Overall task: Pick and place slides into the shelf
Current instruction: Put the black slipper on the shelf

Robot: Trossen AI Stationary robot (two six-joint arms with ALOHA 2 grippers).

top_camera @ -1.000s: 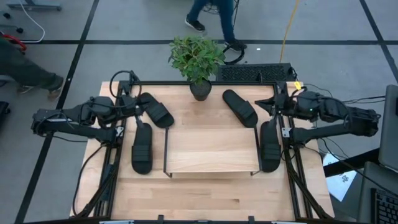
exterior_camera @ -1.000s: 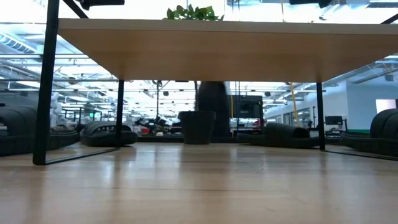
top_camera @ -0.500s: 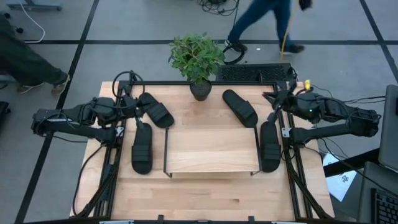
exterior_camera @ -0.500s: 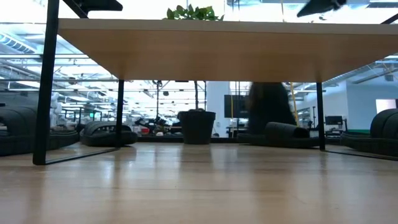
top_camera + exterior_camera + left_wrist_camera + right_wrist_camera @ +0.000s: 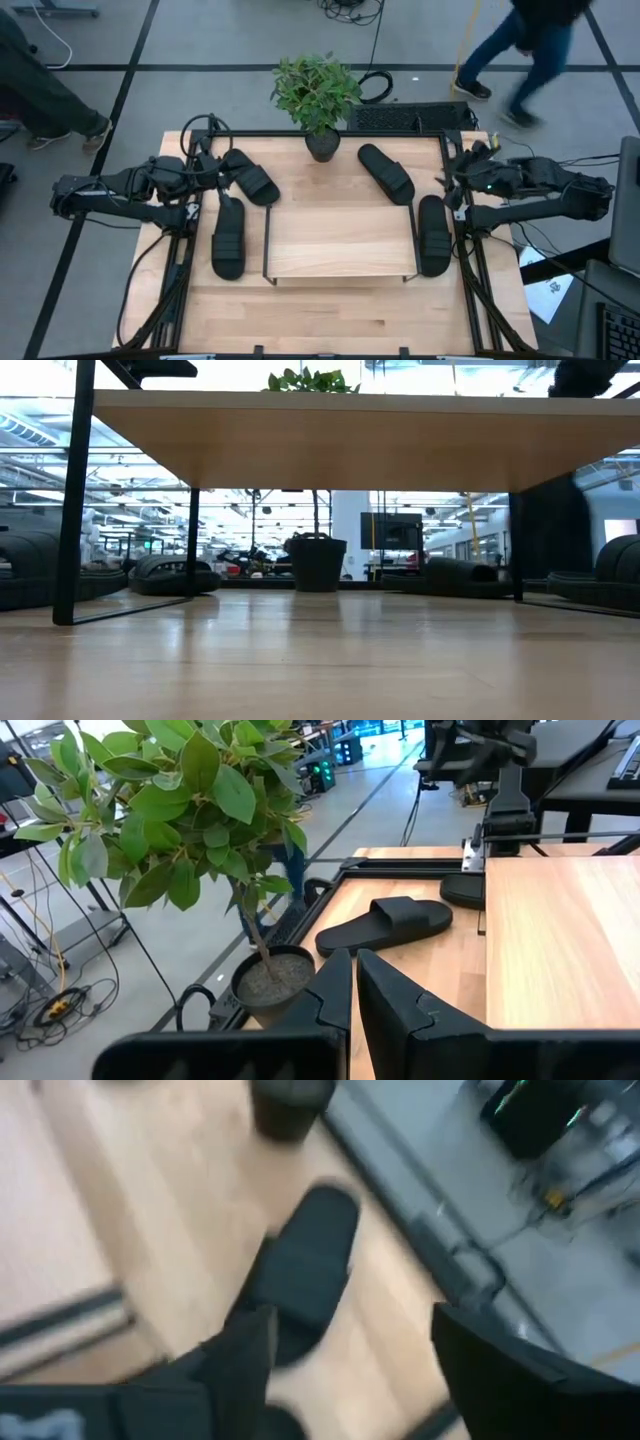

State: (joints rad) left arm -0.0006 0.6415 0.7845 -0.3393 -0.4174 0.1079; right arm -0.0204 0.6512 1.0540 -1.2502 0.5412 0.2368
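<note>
Four matte black slides point(image 5: 385, 173) are lying around the empty light-wood shelf point(image 5: 340, 240) from above, while wrist views show the left gripper point(image 5: 353, 982) pinched shut and the right gripper point(image 5: 350, 1345) spreading wide, still high above the table.

Four matte black slides point(image 5: 228, 238) lie on the pale, blond-grained wooden table point(image 5: 330, 315). The shelf point(image 5: 340, 240) has the same light wood board with thin black wire ends. At twelve o'clock, a green leafy plant point(image 5: 315, 90) stands in a dark grey pot point(image 5: 322, 146).
</note>
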